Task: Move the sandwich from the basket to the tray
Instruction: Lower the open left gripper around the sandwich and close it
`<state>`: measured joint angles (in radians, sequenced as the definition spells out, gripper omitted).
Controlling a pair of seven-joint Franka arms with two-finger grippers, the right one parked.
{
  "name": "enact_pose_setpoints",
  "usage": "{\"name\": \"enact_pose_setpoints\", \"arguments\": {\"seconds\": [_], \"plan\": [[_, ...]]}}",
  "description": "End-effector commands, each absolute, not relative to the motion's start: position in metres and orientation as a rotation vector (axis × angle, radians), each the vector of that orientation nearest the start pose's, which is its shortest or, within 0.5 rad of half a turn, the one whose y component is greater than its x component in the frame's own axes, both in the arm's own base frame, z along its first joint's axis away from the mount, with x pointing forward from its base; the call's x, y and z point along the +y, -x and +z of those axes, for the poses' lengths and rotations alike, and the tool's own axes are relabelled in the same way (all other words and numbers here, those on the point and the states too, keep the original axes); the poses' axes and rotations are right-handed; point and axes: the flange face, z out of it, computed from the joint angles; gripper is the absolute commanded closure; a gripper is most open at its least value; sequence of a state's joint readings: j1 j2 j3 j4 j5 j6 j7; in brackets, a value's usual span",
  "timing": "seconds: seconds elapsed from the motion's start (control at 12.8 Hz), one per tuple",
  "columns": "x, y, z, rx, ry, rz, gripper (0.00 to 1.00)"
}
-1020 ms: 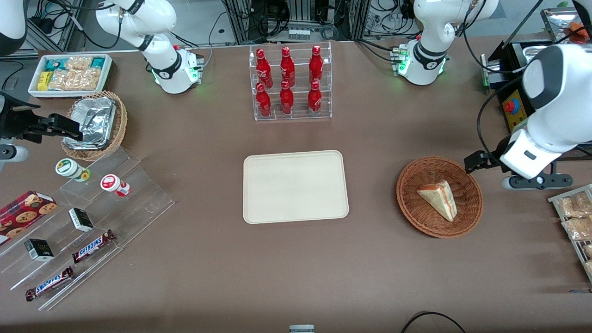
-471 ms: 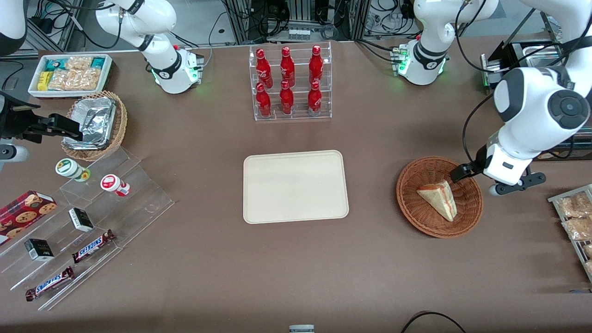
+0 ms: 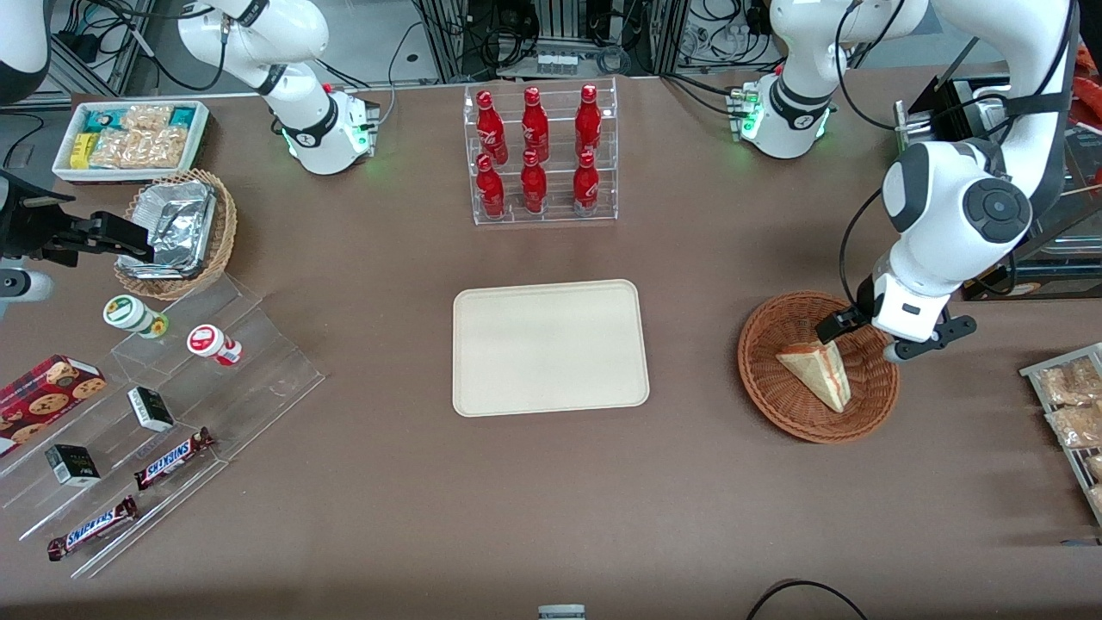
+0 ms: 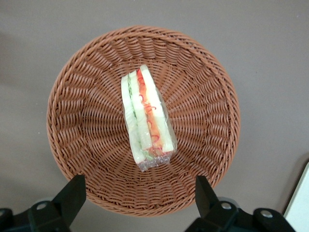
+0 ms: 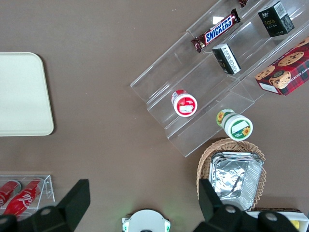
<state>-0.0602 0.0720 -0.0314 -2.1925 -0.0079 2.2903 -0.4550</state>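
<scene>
The sandwich [image 3: 816, 372], a plastic-wrapped white wedge with red and green filling, lies in the round reddish-brown basket [image 3: 775, 413] toward the working arm's end of the table. My left gripper [image 3: 861, 340] hangs open above the part of the basket farther from the front camera, close to the sandwich's blunt end. In the left wrist view the sandwich [image 4: 145, 118] rests across the middle of the basket [image 4: 67, 96], and the open gripper [image 4: 139, 193] holds nothing, its black fingers [image 4: 72, 193] spread over the rim. The cream tray [image 3: 551, 347] lies bare at the table's middle.
A clear rack of red bottles [image 3: 542, 155] stands farther from the front camera than the tray. Snack packets [image 3: 1067, 405] lie on a wire rack beside the basket. Clear steps with snacks [image 3: 172, 396], a foil-lined tan basket [image 3: 176, 232] and a white bin [image 3: 129, 138] sit toward the parked arm's end.
The left arm has come down toward the basket. Its gripper hangs over the basket rim near the sandwich. The sandwich has not moved.
</scene>
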Motion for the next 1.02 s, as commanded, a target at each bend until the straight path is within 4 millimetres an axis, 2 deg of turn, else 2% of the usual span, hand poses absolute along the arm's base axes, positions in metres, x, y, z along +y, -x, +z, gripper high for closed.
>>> {"name": "enact_pose_setpoints", "arguments": {"seconds": [0.0,0.24,0.94], "plan": [[-0.054,-0.541,0.346,-0.603,3.093,-0.058,0.00],[-0.054,-0.540,0.321,-0.635,3.092,-0.078,0.00],[-0.056,-0.549,0.282,-0.688,3.095,-0.137,0.00]]}}
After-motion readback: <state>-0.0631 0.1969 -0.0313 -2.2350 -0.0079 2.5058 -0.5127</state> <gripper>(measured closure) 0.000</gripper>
